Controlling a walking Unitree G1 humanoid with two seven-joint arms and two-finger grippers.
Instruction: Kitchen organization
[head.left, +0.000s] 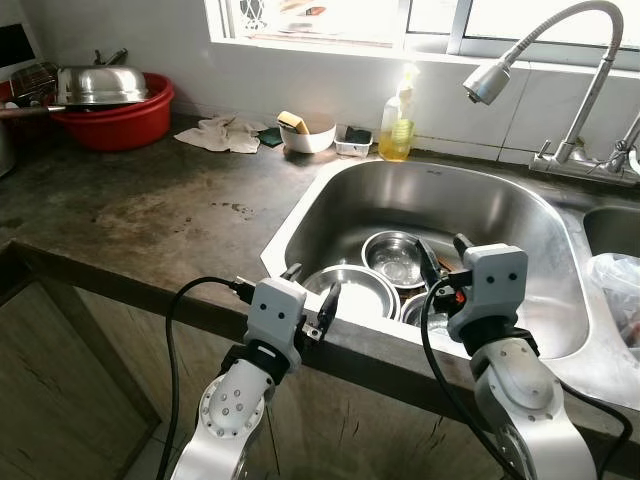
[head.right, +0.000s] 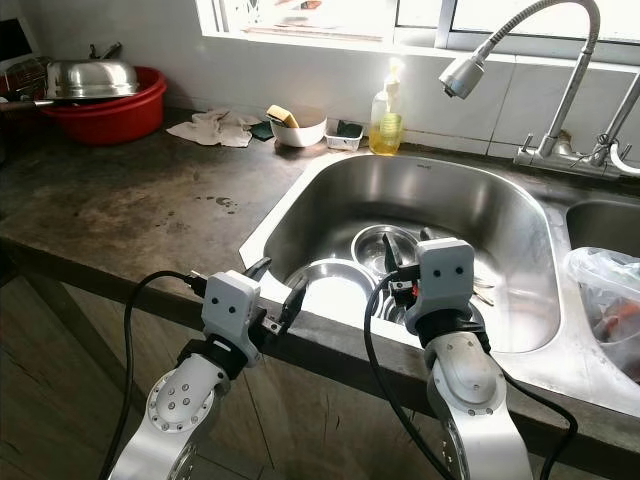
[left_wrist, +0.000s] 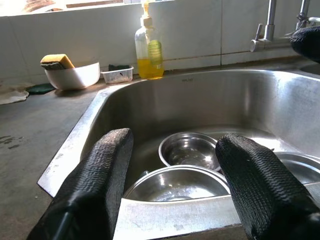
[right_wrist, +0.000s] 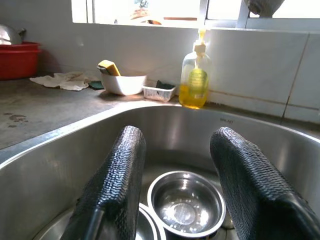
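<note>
Several steel bowls lie in the steel sink (head.left: 430, 195): a small one (head.left: 393, 258) in the middle, a wider one (head.left: 352, 287) toward the front and another (head.left: 418, 312) partly hidden behind my right arm. My left gripper (head.left: 312, 288) is open at the sink's front rim, just in front of the wide bowl (left_wrist: 177, 182). My right gripper (head.left: 443, 255) is open above the front of the basin, and the small bowl (right_wrist: 186, 202) lies lower down, ahead of its fingers. Neither gripper touches a bowl.
A yellow soap bottle (head.left: 397, 125), a small tray (head.left: 353, 143), a white bowl with a sponge (head.left: 307, 135) and a cloth (head.left: 225, 133) line the back wall. A red basin (head.left: 115, 115) holding steel ware stands far left. The faucet head (head.left: 488, 82) hangs over the sink; a plastic bag (head.left: 618, 290) lies right.
</note>
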